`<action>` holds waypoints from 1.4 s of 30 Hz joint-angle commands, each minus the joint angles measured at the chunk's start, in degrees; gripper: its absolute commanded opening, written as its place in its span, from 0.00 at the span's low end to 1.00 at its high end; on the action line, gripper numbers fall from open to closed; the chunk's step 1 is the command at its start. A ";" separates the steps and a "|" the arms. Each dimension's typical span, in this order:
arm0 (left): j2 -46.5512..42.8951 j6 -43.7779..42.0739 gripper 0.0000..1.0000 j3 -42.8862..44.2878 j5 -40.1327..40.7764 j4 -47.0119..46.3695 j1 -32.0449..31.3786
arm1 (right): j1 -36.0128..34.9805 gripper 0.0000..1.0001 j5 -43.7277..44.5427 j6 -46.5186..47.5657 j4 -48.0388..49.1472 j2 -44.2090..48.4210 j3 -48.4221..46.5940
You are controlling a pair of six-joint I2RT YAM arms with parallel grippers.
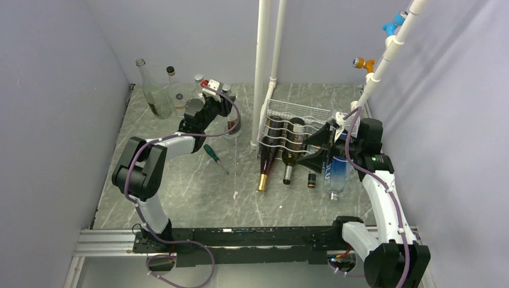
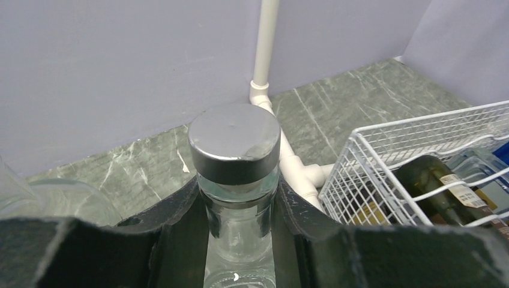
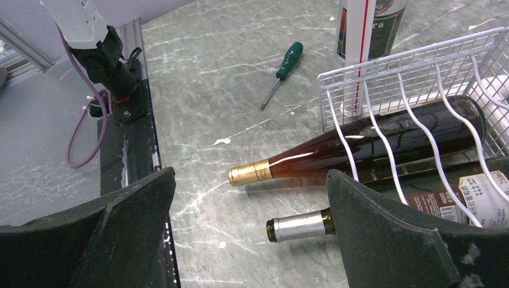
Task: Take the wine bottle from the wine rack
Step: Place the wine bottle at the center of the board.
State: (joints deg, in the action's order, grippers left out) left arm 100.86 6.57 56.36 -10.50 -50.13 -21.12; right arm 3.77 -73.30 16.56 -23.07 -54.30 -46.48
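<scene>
The bench (image 1: pixel 180 198) is smooth grey-green stone veined in white, hard and slick. Seen from above, the wine rack (image 1: pixel 300 113) stands at 2 o'clock from the bench's middle. It is thin white wire bent into scalloped waves, with a grid back.

The wine bottle (image 3: pixel 384 141) is dark glossy glass tapering to a gold foil neck. It lies at the rack's 9 o'clock end, its neck poking out toward 6 o'clock over the bench. A silver-capped bottle (image 3: pixel 300 226) lies just beside it on the 3 o'clock side.

The right gripper (image 3: pixel 249 180) hangs at the rack's front with its black wedge-shaped fingers spread wide, gripping nothing. The left gripper (image 2: pixel 240 210), toward 11 o'clock and well apart from the rack, is clamped on the neck of a clear glass bottle (image 2: pixel 239 240) with a flat grey metal cap. A green-handled screwdriver (image 1: pixel 211 154) lies on the left gripper's 6 o'clock side.

My read is that the step in hand is the left gripper setting down the clear bottle. Round glass is slippery, so the right gripper should settle square across the wine bottle's upper neck and close firmly. It should then draw the bottle straight out toward 6 o'clock along its scallop, so the wire does not snag it.
</scene>
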 commanded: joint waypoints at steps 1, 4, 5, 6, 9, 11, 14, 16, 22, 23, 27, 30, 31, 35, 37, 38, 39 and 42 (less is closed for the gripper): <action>-0.44 -0.33 0.00 6.85 0.37 -14.28 0.81 | -0.16 1.00 -0.18 1.72 1.01 0.54 -0.63; 1.03 -0.49 0.00 8.48 0.12 -13.97 1.12 | -0.25 1.00 -0.18 1.81 0.94 0.44 -0.67; 1.54 -0.64 0.00 9.22 -0.01 -13.78 1.17 | -0.25 1.00 -0.14 1.86 0.95 0.43 -0.60; 2.01 -0.74 0.00 9.89 -0.12 -13.58 1.25 | -0.25 1.00 -0.17 1.89 0.92 0.38 -0.58; 3.35 -1.10 0.00 11.49 -0.03 -13.14 1.58 | -0.24 1.00 -0.15 1.99 0.88 0.35 -0.63; 4.24 -1.12 0.00 12.31 -0.04 -13.02 1.82 | -0.25 1.00 -0.15 1.99 0.92 0.34 -0.63; 5.90 -0.86 0.00 13.70 -0.34 -12.65 2.05 | -0.34 1.00 -0.17 2.07 0.86 0.32 -0.65; 6.78 -0.77 0.00 14.45 -0.51 -12.56 2.14 | -0.34 1.00 -0.07 2.14 0.79 0.34 -0.63; 8.47 -0.68 0.00 15.59 0.03 -12.16 2.23 | -0.46 1.00 0.01 2.34 0.61 0.25 -0.71; 8.69 -0.68 0.00 15.62 -0.03 -11.82 2.23 | -0.51 1.00 0.00 2.34 0.58 0.25 -0.72; 9.08 0.06 0.12 14.80 0.86 -11.86 2.23 | -0.47 1.00 0.09 2.60 0.40 0.25 -0.81; 8.85 0.73 0.33 12.82 1.48 -12.97 2.23 | -0.58 1.00 0.24 2.69 0.39 0.34 -0.72; 8.73 0.85 0.41 12.24 1.55 -13.24 2.23 | -0.58 1.00 0.31 2.68 0.39 0.34 -0.74; 7.62 1.42 0.62 10.52 1.14 -13.92 2.23 | -0.61 1.00 0.36 2.77 0.47 0.41 -0.64; 6.79 1.46 0.70 9.80 0.83 -14.19 2.23 | -0.61 1.00 0.46 2.77 0.48 0.38 -0.64; 6.28 1.51 0.72 9.42 0.70 -14.21 2.23 | -0.61 1.00 0.52 2.78 0.48 0.45 -0.63; 5.66 1.45 0.74 9.06 0.52 -14.06 2.23 | -0.61 1.00 0.53 2.86 0.47 0.54 -0.65; 3.60 1.43 0.80 7.84 0.75 -13.39 2.23 | -0.61 1.00 0.65 2.95 0.40 0.62 -0.63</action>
State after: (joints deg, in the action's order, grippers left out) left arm 109.80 7.20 65.49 -9.58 -59.35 -19.05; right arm 3.44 -72.25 17.82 -23.53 -54.30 -46.48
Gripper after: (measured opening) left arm 0.773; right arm 0.994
